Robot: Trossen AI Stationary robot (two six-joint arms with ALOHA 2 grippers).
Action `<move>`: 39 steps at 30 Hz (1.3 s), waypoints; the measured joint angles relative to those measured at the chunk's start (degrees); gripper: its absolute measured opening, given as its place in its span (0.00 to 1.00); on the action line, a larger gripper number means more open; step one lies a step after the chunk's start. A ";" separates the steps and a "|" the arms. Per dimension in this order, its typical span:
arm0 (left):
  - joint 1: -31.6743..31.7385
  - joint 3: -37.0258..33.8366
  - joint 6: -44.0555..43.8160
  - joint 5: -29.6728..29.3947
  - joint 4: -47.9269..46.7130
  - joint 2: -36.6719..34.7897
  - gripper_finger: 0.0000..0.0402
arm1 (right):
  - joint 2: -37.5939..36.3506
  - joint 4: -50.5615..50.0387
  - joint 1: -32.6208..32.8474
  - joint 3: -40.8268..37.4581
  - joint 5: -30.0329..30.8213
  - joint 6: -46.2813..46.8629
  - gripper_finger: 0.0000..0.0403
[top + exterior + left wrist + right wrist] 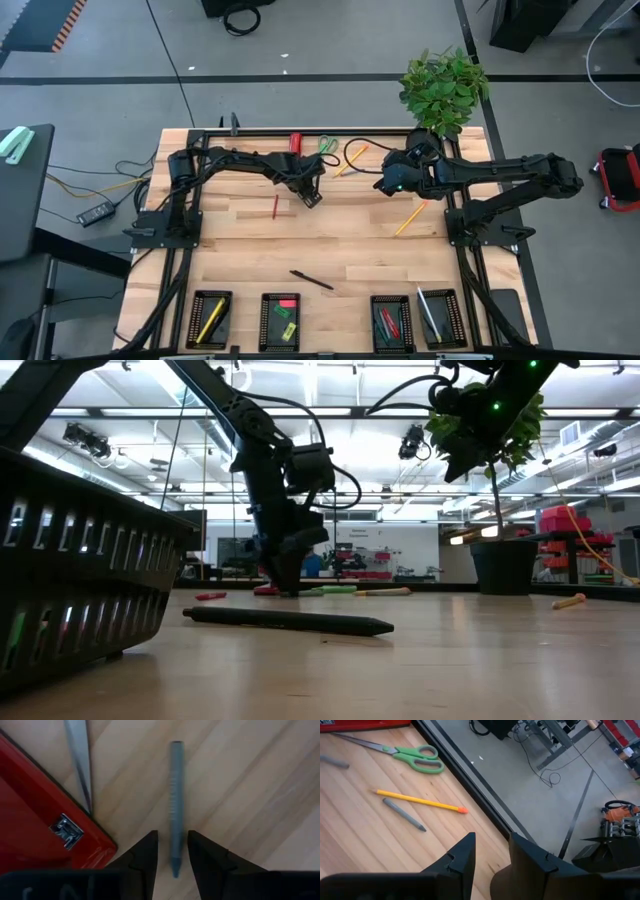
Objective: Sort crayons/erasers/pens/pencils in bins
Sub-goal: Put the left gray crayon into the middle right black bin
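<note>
In the left wrist view a grey crayon (175,795) lies flat on the wooden table, beside the red bar-shaped tool (35,815) and a scissor blade (80,760). My left gripper (173,836) points down over the crayon's near end. It is open, with one finger on either side of the crayon and a gap showing to each. In the high view it stands at the table's far middle (312,195). My right gripper (385,185) hangs open and empty above the table's far right. Four black bins (210,320) stand along the near edge with items in them.
A red crayon (276,206), a black pen (312,280) and a yellow pencil (410,217) lie loose on the table. Green-handled scissors (420,757), another pencil (420,800) and a second grey crayon (404,814) lie near the far edge. A potted plant (445,90) stands at the far right.
</note>
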 joint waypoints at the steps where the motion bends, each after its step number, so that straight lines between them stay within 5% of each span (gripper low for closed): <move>1: -0.03 0.00 0.00 -0.10 0.00 0.00 0.30 | 0.00 -0.02 -0.02 0.00 0.00 0.00 0.31; 13: -1.18 0.00 6.24 -0.26 0.28 0.00 0.27 | 0.00 0.00 -0.02 0.02 0.00 0.00 0.31; 27: -3.98 0.11 13.36 0.14 1.84 -0.17 0.03 | 0.00 0.00 -0.01 0.04 0.00 -0.02 0.31; 39: -5.81 0.00 13.42 7.68 8.05 0.00 0.02 | 0.02 -1.46 -0.02 0.04 2.63 -0.17 0.31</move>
